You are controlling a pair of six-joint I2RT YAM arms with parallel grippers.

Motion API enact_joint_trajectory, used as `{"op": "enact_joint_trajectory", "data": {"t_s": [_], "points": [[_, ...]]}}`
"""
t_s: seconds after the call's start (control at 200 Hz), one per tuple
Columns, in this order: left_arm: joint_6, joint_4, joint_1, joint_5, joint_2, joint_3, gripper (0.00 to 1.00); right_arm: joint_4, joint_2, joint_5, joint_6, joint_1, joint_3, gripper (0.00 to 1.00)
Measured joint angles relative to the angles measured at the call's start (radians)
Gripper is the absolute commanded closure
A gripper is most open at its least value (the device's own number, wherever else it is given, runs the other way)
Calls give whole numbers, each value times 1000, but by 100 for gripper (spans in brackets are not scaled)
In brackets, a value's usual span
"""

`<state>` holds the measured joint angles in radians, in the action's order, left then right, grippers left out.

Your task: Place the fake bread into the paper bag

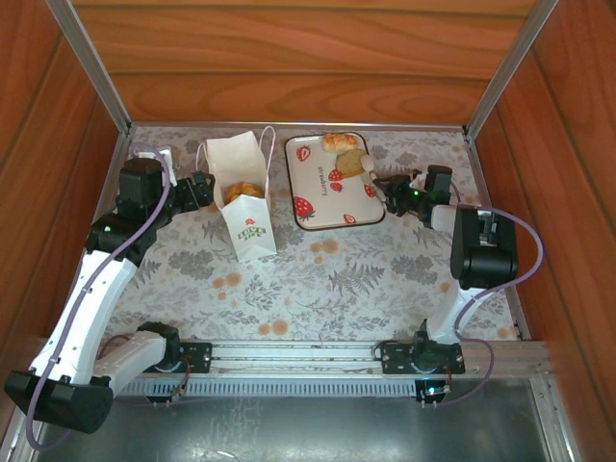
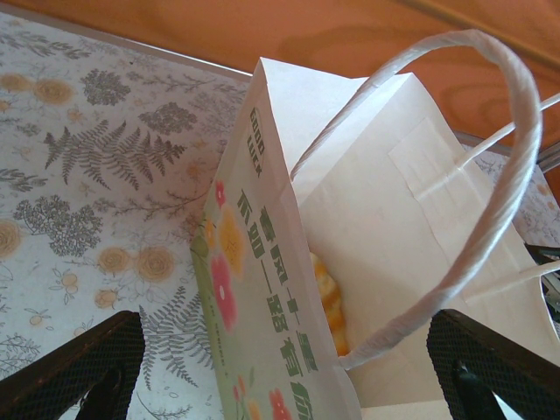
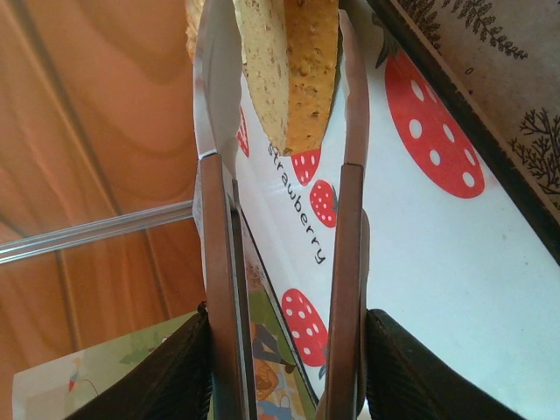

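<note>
Fake bread in three places: toast slice (image 3: 293,79) lying flat on the strawberry tray (image 3: 455,262), another pastry (image 1: 339,141) lying on that tray, some already inside the paper bag (image 1: 252,231). Seems light, a little soft and rough-faced, so hardly slippery; best pinched gently across the flat faces. Right gripper (image 3: 282,35) about half open around the slice, still closing. Left gripper (image 1: 204,186) wide beside the bag, holding nothing.

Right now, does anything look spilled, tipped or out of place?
Nothing stands out. The white paper bag stands upright with golden pastries inside; the right gripper is closing on a tan toast slice on the strawberry-print tray. No bread lies on the floral table.
</note>
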<state>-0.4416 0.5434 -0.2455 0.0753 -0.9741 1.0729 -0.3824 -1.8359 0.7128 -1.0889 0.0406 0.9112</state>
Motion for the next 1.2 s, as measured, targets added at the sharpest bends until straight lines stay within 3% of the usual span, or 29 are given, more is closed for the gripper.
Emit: {"op": "enact_joint_trajectory", "data": {"t_s": [0.27,0.62,0.875,1.199], "points": [[0,0,0,0,0,0,11,-61,-48,18,-30,-1,0,54],[0,-1,0,0,0,0,11,-96,-67,21,-64,-2,2,69],[0,0,0,0,3,0,11,-88,-64,21,-46,-2,3,71],[0,-1,0,-1,13,0,11,7,72,-6,39,-2,-6,72]]}}
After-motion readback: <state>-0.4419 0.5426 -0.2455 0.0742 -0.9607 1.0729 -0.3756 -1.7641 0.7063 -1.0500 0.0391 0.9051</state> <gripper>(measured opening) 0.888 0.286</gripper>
